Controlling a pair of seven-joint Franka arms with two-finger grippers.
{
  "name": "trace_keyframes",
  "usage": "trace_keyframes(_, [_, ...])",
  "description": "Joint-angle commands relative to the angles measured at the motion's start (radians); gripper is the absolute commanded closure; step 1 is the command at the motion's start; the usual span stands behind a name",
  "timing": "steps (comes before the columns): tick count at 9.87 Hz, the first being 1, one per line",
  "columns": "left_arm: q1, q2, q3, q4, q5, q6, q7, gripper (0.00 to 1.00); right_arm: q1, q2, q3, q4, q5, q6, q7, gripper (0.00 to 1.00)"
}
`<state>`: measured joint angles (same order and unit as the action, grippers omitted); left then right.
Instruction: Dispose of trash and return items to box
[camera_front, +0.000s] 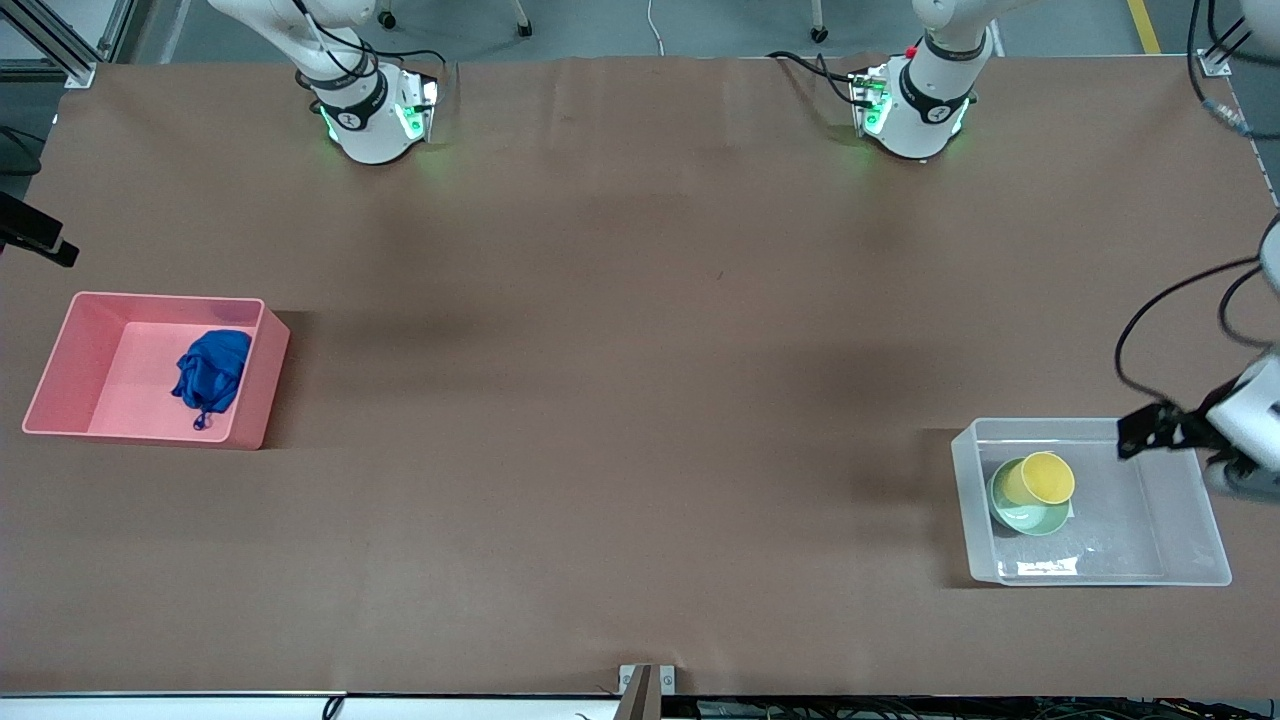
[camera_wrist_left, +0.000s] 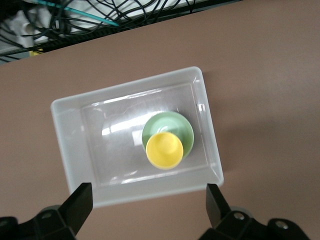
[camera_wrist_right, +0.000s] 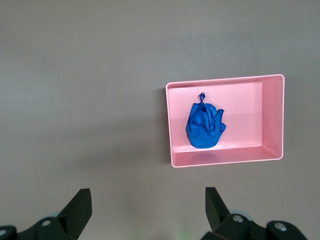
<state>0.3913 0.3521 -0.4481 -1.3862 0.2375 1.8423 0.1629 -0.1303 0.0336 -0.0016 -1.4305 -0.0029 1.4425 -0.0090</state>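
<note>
The blue cloth wad (camera_front: 211, 375) lies in the pink bin (camera_front: 70, 355) at the right arm's end of the table (camera_front: 620, 350), its thin strand trailing toward the front camera. At the left arm's end, the yellow cup (camera_front: 1040, 478) sits in the mint-green bowl (camera_front: 1030, 517) inside the clear box (camera_front: 1190, 530). The left claw (camera_wrist_left: 150, 202) hangs released over the box's edge (nothing in it), and the right claw (camera_wrist_right: 148, 207) hovers spread and empty above bare table beside the pink bin.

Clear glossy plastic box (camera_front: 1190, 520), crumpled blue cloth (camera_front: 212, 372), matt pink bin (camera_front: 262, 385).
</note>
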Motion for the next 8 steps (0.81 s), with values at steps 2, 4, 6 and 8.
trace_keyframes(2, [0.011, -0.177, 0.000, -0.115, -0.095, -0.090, -0.010, 0.00, 0.003, -0.014, 0.000, -0.010, -0.008, -0.001, 0.000, 0.00])
trace_keyframes(4, [0.011, -0.257, 0.000, -0.158, -0.150, -0.115, 0.004, 0.00, -0.003, -0.014, -0.001, -0.010, -0.011, 0.009, -0.012, 0.00])
trace_keyframes(6, [0.008, -0.295, -0.001, -0.157, -0.164, -0.144, -0.012, 0.00, 0.001, -0.014, -0.001, -0.015, -0.015, 0.007, -0.012, 0.00])
trace_keyframes(8, [-0.036, -0.329, 0.020, -0.154, -0.176, -0.199, -0.014, 0.00, 0.003, -0.014, -0.001, -0.015, -0.017, 0.007, -0.012, 0.00])
